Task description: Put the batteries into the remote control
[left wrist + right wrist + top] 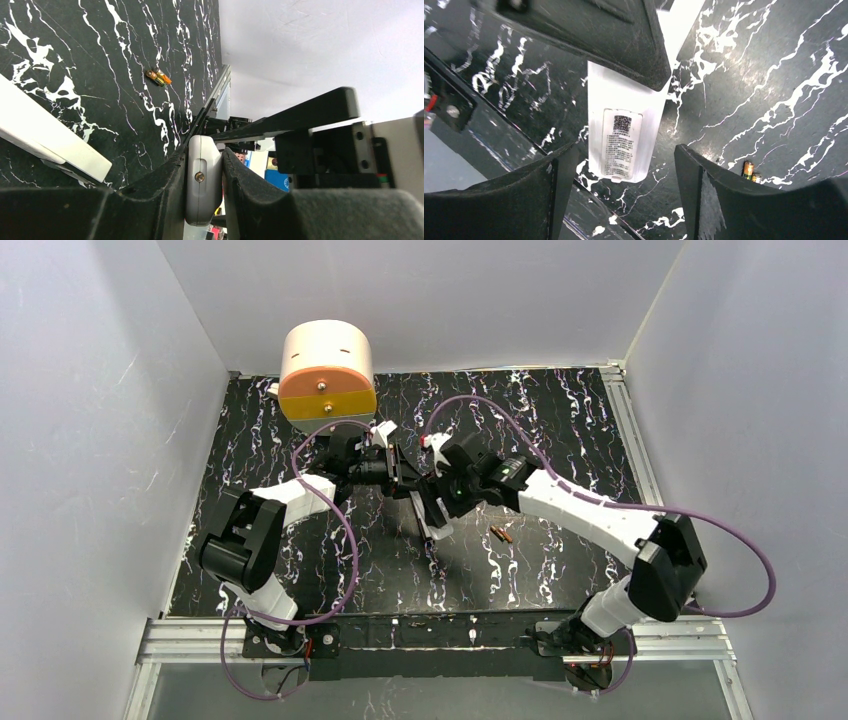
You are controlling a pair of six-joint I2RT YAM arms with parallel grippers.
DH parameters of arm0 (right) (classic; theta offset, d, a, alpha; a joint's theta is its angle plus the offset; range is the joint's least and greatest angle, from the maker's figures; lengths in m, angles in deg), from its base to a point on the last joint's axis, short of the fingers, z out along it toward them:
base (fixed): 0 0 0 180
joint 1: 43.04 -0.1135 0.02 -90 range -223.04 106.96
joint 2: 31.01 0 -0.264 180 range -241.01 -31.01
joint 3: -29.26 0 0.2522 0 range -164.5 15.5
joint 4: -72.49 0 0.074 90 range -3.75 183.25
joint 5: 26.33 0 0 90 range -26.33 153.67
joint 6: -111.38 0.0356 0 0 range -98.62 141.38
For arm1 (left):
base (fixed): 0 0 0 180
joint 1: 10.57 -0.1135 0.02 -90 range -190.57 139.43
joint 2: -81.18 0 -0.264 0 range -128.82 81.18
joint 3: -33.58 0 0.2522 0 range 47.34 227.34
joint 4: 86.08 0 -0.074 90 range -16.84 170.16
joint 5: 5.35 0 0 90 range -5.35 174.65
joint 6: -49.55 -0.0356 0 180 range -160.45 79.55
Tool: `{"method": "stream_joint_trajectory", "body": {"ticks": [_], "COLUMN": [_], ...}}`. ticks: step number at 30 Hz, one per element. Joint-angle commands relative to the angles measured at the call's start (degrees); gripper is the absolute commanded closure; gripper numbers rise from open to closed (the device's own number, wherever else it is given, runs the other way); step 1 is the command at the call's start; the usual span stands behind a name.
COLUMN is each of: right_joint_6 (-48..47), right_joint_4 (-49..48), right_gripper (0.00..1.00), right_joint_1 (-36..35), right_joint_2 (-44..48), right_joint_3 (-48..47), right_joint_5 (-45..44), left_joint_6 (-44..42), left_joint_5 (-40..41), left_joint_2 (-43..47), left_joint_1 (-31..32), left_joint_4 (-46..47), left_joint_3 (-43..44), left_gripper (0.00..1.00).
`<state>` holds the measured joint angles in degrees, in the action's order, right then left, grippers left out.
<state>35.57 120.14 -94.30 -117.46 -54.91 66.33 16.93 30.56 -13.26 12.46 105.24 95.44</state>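
Top view: two arms reach in from the near edge and meet over the middle of a black, white-veined table (560, 420). The left gripper (405, 475) and right gripper (432, 502) are tip to tip, and their fingers hide whatever is between them. A slim white bar (428, 518) lies on the table under them. The two batteries (500, 534) lie side by side on the table, near the right gripper and clear of it. A cream and orange drum (327, 370) stands at the far left.

Left wrist view: the left gripper's black fingers (150, 200) are closed tight on the remote control (202, 175). It is seen end-on as a narrow white edge with a small round spot in it. The white bar (50, 137) lies flat on the table beside it, and the batteries (158, 76) lie farther off, touching each other.

Right wrist view: the remote (621, 135) shows its plain back with a printed label. One finger (589, 35) of the left gripper covers its upper end. The right gripper's fingers (701, 200) are spread wide, one on each side of the remote's lower end, touching neither side. The batteries (750, 171) show at the lower right, next to the right finger.
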Motion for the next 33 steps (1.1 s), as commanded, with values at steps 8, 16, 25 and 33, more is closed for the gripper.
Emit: {"method": "stream_joint_trajectory", "body": {"ticks": [8, 16, 25, 33], "right_joint_6": [14.25, 33.01, 40.32, 46.55], "right_joint_4": [-24.37, -41.98, -44.93, -64.39], "right_gripper": [0.09, 0.08, 0.01, 0.01], "right_joint_1": [3.45, 3.52, 3.51, 3.87], "right_joint_2": [14.31, 26.02, 34.61, 34.04], "right_joint_3": [9.83, 22.21, 27.19, 32.98], "right_joint_5": [2.48, -12.40, -24.73, -25.58], "left_joint_6": [3.55, 15.56, 29.33, 45.29], "left_joint_5": [-3.03, -1.61, 2.73, 10.86], "left_joint_2": [0.97, 2.88, 5.43, 7.08], "left_joint_1": [-1.16, -1.97, -3.59, -5.99], "left_joint_4": [-0.12, 6.99, 17.88, 35.44], "left_joint_3": [4.33, 5.51, 5.80, 2.52], "left_gripper": [1.00, 1.00, 1.00, 1.00]}}
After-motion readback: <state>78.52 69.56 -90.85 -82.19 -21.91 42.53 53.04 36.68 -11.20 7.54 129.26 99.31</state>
